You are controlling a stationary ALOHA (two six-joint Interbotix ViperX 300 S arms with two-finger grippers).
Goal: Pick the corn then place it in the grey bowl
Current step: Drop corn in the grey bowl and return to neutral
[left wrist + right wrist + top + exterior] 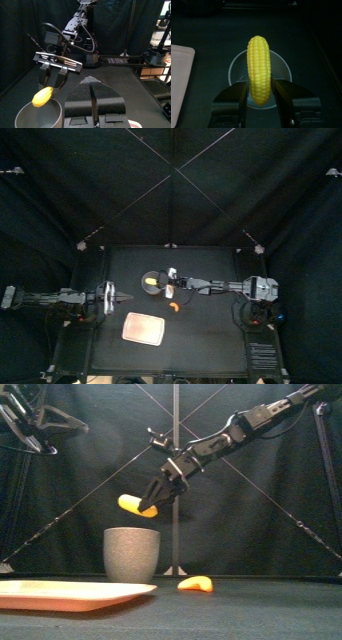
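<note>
R arm's end effector (pixel 155 500) is clamped on the corn (pixel 259 65); my R wrist cam shows one jaw pressed on each side of the cob's lower part, with the rest of the cob sticking out past the tips; corn is off the bench (pixel 201 343), up in the air; front cam has it tilted, free end pointing to the picture's left and slightly up.

Grey bowl (pixel 131 554) stands upright on the bench directly below the corn; there's a clear gap between cob and rim in the front cam; in the R wrist cam the cob lies across the bowl's round opening, roughly centred; corn isn't inside the bowl.

L arm is parked at the bench's left side, well apart from the bowl; its end effector (pixel 93 87) looks closed, jaws together with only a thin slit between them, nothing in them.

Other stuff: pink tray (pixel 60 594) lies flat near the front of the bench, in front of the bowl, apart from it; small orange toy (pixel 195 584) lies on the bench just to the right of the bowl, not touching it; can't tell what food it is.
</note>
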